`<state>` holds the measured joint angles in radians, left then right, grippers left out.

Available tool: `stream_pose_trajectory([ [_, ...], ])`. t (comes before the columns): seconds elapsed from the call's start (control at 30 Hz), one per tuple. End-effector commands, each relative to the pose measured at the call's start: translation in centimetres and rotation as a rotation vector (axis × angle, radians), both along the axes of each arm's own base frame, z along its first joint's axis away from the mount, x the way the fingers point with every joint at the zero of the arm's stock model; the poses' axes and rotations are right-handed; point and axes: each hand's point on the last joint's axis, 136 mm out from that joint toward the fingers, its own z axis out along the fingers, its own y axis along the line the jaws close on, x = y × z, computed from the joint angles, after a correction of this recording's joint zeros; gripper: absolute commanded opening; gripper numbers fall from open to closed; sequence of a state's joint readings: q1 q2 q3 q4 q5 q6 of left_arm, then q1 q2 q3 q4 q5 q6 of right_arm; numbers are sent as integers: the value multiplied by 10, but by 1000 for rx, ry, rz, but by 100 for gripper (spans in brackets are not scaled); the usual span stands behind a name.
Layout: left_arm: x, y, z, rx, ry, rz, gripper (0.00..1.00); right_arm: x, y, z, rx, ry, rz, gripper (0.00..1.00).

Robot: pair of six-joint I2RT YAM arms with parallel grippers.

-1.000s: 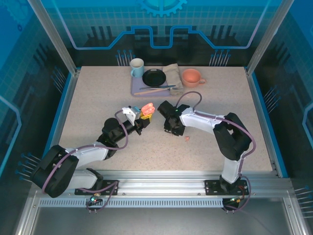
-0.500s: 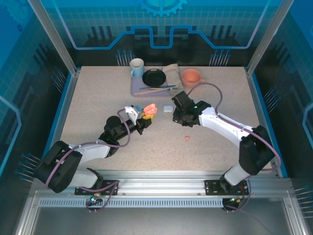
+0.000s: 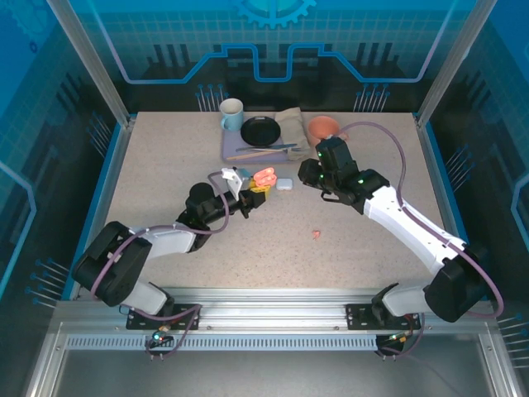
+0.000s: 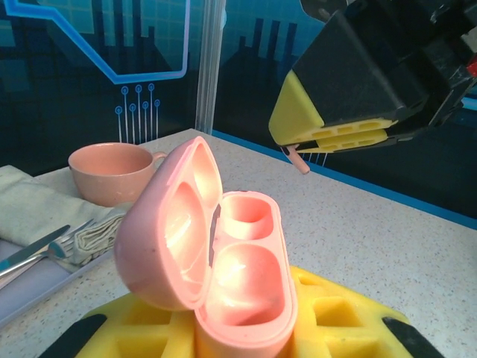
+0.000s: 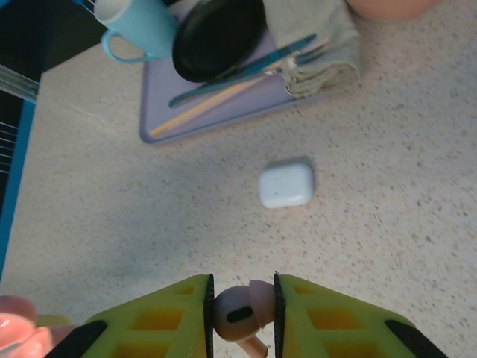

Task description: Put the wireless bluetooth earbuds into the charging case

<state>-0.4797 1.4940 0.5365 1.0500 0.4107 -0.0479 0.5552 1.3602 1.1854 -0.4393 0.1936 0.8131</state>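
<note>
A salmon-pink earbud (image 5: 238, 312) is held squeezed between the jaws of the right gripper (image 5: 240, 324), which stand only slightly apart. The open pink charging case (image 4: 223, 246) is gripped by the left gripper (image 4: 242, 328), closed on it.

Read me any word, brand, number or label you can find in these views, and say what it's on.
None is readable.
Open pink charging case: blank.
White case: blank.
Pink earbud: no marking seen.
Blue mug and pink mug: plain.
Back panels: gear and circuit graphics, no letters.
</note>
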Motion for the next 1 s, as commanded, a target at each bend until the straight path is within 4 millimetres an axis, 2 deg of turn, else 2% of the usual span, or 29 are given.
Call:
stream_pose_trajectory([
  [0.0, 5, -9, 14, -27, -19, -44, 0, 10, 13, 41, 66, -125, 65, 26],
  [0.2, 11, -22, 18, -29, -25, -79, 0, 12, 32, 70, 146, -231, 137, 27],
  [0.47, 20, -33, 22, -26, -26, -99, 0, 3, 53, 108, 223, -406, 244, 27],
  [0.7, 28, -38, 35, -38, -29, -90, 0, -9, 70, 122, 267, -512, 334, 27],
  [0.97, 29, -37, 48, -39, -39, -79, 0, -19, 82, 119, 301, -562, 392, 27],
])
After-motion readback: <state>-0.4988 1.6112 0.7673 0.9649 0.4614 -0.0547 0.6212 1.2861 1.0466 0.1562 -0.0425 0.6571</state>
